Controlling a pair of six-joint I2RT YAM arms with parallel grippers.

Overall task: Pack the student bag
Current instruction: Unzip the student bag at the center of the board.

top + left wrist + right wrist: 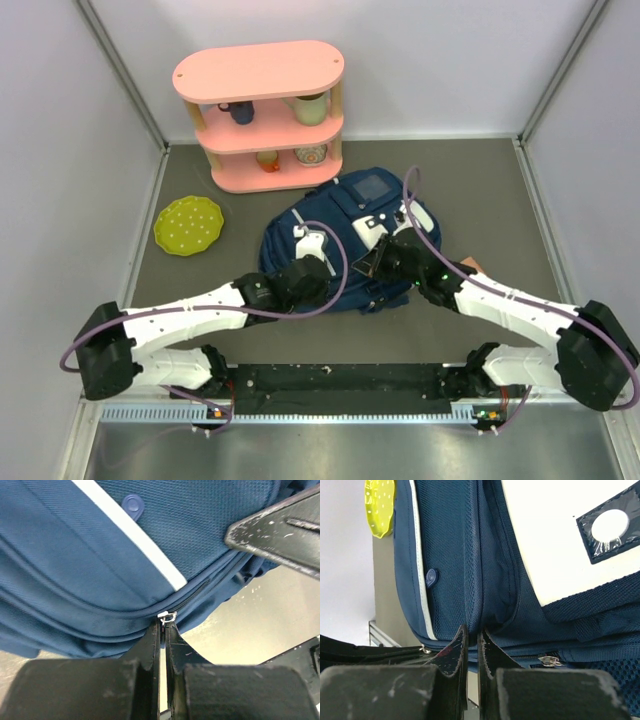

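The navy student bag (345, 225) lies flat mid-table, with its white stripe (135, 537) and white patch (555, 535) showing. My left gripper (164, 625) is at the bag's near left edge (315, 265), shut on a small silver zipper pull (168, 616) at the end of a closed zipper. My right gripper (472, 632) is at the near middle of the bag (370, 260), shut on a fold of the bag's blue fabric (472, 580). The two grippers are close together; the left one shows in the right wrist view (370, 652).
A pink three-tier shelf (262, 110) with cups stands behind the bag. A yellow-green plate (189, 224) lies at the left. A second zipper pull (547, 660) sits right of my right fingers. Something orange (470, 265) peeks out at the bag's right side.
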